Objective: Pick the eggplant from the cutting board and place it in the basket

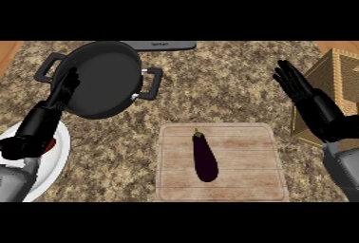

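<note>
Eggplant [204, 157] is lying lengthwise on the cutting board [270, 161], untouched, as the right hand [294, 85] is hovering with fingers spread and empty beside the basket [344, 71]; the left hand [64, 88], fingers straight, is resting over the black pan [105, 78].

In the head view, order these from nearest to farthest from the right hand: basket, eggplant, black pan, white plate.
From the right hand:
1. Basket, just beside it at the right edge.
2. Eggplant, lower centre, on the cutting board.
3. Black pan, upper left.
4. White plate, far lower left.
</note>
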`<control>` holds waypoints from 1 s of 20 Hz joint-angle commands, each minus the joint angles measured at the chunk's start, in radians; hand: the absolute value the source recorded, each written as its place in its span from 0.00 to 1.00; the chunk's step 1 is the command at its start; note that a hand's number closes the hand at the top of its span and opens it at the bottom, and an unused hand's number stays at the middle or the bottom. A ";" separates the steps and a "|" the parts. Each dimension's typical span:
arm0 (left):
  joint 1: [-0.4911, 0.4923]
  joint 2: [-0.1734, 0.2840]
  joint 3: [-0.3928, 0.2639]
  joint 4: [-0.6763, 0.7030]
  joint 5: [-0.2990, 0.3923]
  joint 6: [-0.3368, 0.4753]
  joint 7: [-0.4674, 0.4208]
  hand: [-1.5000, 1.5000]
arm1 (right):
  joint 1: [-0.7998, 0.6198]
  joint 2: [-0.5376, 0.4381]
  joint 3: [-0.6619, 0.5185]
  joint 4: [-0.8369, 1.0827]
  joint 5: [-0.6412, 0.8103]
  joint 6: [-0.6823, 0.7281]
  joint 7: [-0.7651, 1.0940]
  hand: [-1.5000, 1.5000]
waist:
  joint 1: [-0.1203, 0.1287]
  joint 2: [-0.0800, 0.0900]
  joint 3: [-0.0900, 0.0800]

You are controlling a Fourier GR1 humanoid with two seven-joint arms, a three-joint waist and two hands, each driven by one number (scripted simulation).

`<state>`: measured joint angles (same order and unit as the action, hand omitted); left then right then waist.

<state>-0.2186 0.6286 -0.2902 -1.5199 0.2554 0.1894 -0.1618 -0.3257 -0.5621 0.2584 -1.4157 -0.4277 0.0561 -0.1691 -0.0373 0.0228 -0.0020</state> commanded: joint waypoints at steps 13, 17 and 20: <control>0.260 -0.165 -0.064 0.202 0.155 0.046 0.320 0.50 | -0.211 0.538 0.552 0.003 0.273 -0.116 0.180 0.00 | 0.072 -0.029 0.001; 0.250 -0.185 -0.063 0.212 0.141 0.072 0.324 0.50 | -0.375 0.459 0.550 0.044 0.435 -0.175 0.393 0.00 | 0.050 -0.033 -0.001; 0.268 -0.174 -0.043 0.209 0.156 0.072 0.328 0.50 | -0.529 0.313 0.532 0.055 0.565 -0.132 0.504 0.00 | 0.042 -0.042 -0.004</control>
<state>0.0133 0.4680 -0.3269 -1.3439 0.4014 0.2499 0.1338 -0.7076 -0.1562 0.7789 -1.3842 -0.0124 -0.0717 0.2032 0.0191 -0.0153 0.0020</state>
